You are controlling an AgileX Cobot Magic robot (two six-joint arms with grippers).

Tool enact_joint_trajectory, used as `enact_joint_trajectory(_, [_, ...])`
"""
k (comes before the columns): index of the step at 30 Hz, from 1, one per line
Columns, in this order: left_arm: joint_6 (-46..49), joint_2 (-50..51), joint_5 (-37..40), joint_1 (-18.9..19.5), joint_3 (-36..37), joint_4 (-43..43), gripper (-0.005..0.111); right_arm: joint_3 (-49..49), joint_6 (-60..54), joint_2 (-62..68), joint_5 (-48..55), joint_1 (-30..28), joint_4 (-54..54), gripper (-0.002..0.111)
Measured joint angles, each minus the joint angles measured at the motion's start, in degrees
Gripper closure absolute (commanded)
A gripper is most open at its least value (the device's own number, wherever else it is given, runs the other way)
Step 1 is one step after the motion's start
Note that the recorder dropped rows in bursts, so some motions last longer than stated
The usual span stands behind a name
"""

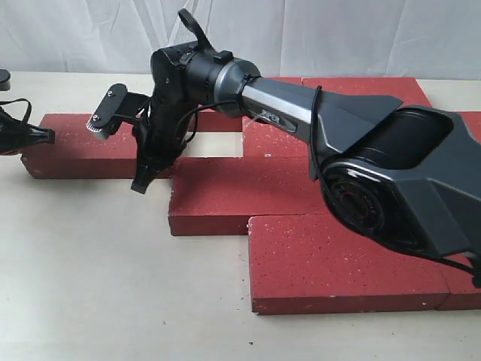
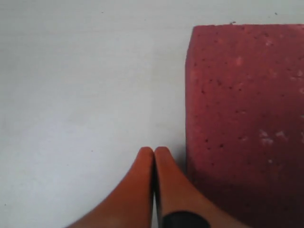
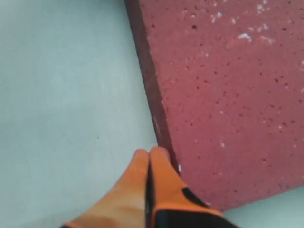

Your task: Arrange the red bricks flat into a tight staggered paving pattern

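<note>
Several red bricks lie flat on the table in stepped rows: a left brick [image 1: 83, 147], a middle brick [image 1: 240, 197], a front brick [image 1: 338, 263] and more at the back [image 1: 361, 90]. My right arm reaches across them. Its gripper [image 1: 140, 183] points down by the left brick's front right end, near the middle brick's left end. In the right wrist view this gripper [image 3: 149, 153] is shut and empty, its tips against a brick's side edge [image 3: 228, 95]. My left gripper [image 1: 45, 136] sits at the left brick's far left end. It is shut and empty [image 2: 154, 151], just beside that brick [image 2: 244, 118].
A bare rectangle of table [image 1: 214, 145] shows between the left brick and the bricks to its right. Pale tabletop [image 1: 98, 278] stretches in front and to the left. A white curtain [image 1: 90, 34] hangs behind. Part of my left arm shows at the far left edge.
</note>
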Motion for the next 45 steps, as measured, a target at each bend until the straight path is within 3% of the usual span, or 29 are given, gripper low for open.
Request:
enact_joint_trajectory(9, [0.75,0.00,-1.27,-0.60,0.00,0.00,0.107,0.00,2.27,-2.17,1.45,0.00,-0.92,0.109])
enact_joint_trajectory(16, [0.75,0.00,-1.35,-0.60,0.00,0.00,0.107,-1.80,12.02,-6.41,-14.35,-4.49,-3.29,0.109])
enact_joint_trajectory(24, [0.75,0.00,-1.98,-0.60,0.00,0.00,0.107,-7.14,14.98,1.21,-16.89,-8.19,1.40,0.109])
enact_joint_trajectory(39, [0.95,0.00,-2.85,-0.60,0.00,0.00,0.107,-8.85,16.78,3.55,-1.03,-7.96,3.78,0.109])
enact_joint_trajectory(45, [0.95,0.00,-2.85,-0.60,0.00,0.00,0.107,-8.85,16.78,3.67,0.57,-7.96,4.16,0.109])
